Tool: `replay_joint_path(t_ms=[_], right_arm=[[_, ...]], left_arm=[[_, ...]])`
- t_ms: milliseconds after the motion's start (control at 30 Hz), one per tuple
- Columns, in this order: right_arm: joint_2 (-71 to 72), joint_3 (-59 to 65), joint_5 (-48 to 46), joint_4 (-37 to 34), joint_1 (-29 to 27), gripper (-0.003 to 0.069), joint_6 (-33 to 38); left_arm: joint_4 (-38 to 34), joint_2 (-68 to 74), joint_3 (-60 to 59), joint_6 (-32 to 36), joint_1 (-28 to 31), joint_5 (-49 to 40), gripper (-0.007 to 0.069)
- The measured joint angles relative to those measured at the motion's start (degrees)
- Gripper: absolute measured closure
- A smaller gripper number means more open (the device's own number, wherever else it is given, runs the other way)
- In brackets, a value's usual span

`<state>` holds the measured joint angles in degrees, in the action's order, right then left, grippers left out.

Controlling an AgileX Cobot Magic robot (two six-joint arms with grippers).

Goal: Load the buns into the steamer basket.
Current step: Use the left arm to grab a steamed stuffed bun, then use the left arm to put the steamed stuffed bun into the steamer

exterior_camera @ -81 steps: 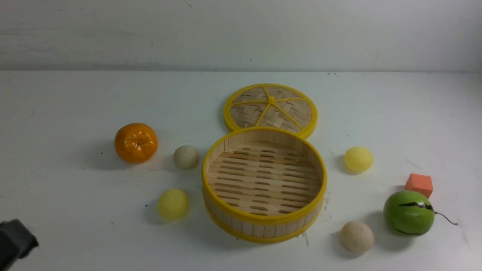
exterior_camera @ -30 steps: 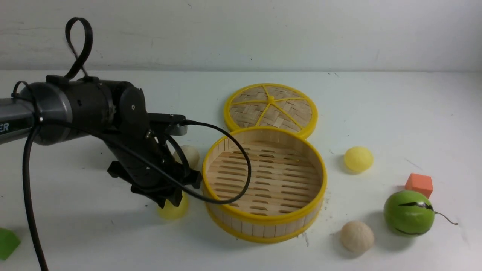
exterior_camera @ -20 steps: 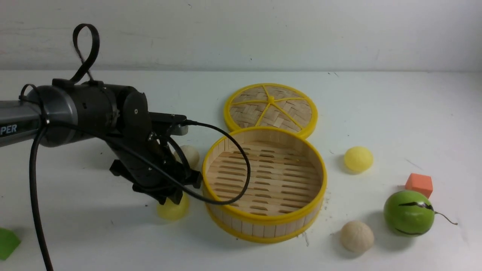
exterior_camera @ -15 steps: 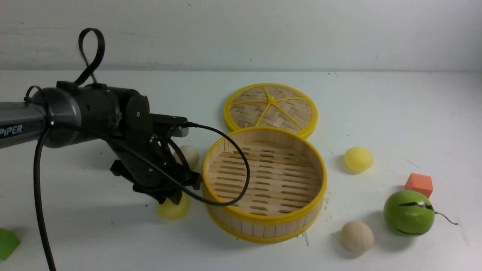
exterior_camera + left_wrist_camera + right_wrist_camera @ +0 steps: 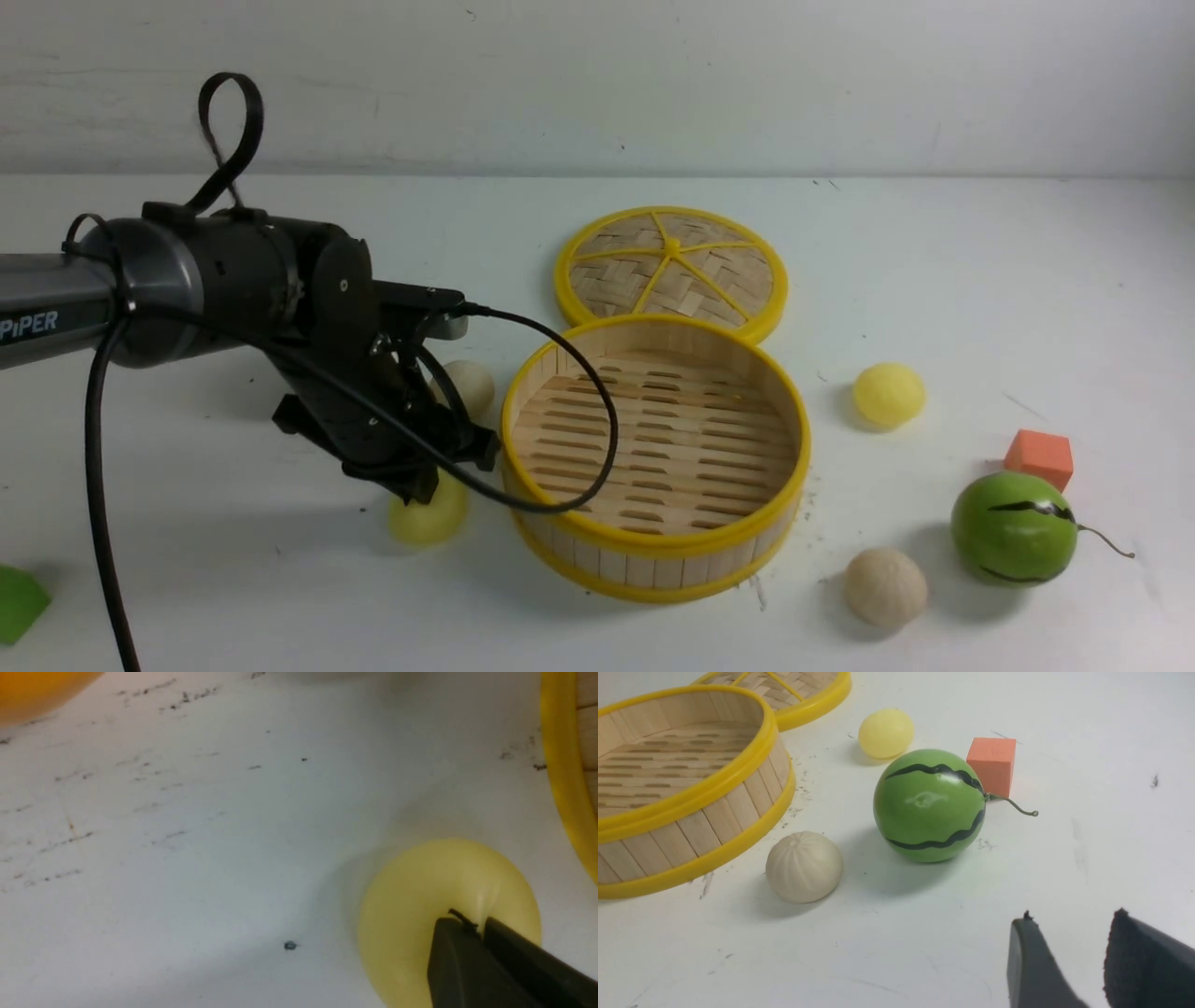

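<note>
Scuffed white table (image 5: 280,616): L pincer (image 5: 476,926) closed over round yellow bun (image 5: 406,919) (R pincer (image 5: 1073,917) open).

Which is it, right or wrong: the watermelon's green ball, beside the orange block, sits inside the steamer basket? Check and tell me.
Wrong: the green ball sits outside the steamer basket, on the table, as the front view shows. It is beside the orange block.

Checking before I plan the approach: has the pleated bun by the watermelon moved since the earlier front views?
No; in the front view the bun sits as before, nearer than the watermelon and right of the basket.
</note>
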<state>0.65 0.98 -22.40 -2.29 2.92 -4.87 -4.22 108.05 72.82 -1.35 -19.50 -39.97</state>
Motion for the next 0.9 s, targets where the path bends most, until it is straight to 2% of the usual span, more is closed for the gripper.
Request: replay_joint_path(t_ms=[133,233,433,567,900], right_arm=[[0.0,0.0,0.0,0.0,0.0,0.0419,0.0],[0.0,0.0,0.0,0.0,0.0,0.0419,0.0],[0.0,0.0,0.0,0.0,0.0,0.0419,0.0],[0.0,0.0,0.0,0.0,0.0,0.0419,0.0],[0.0,0.0,0.0,0.0,0.0,0.0419,0.0]], left_arm=[[0.9,-1.6,2.3,-0.3,0.0,-4.7,0.0638],[1.1,-4.8,10.3,-1.0,-0.8,-12.6,0.0638],[0.9,-3.3,24.3,-1.5,-6.0,-18.7,0.0638],[0.5,5.8,35.9,-1.5,-9.8,-21.7,0.0638],[3.4,22.5,49.9,-1.5,-10.5,-25.0,0.0638]])
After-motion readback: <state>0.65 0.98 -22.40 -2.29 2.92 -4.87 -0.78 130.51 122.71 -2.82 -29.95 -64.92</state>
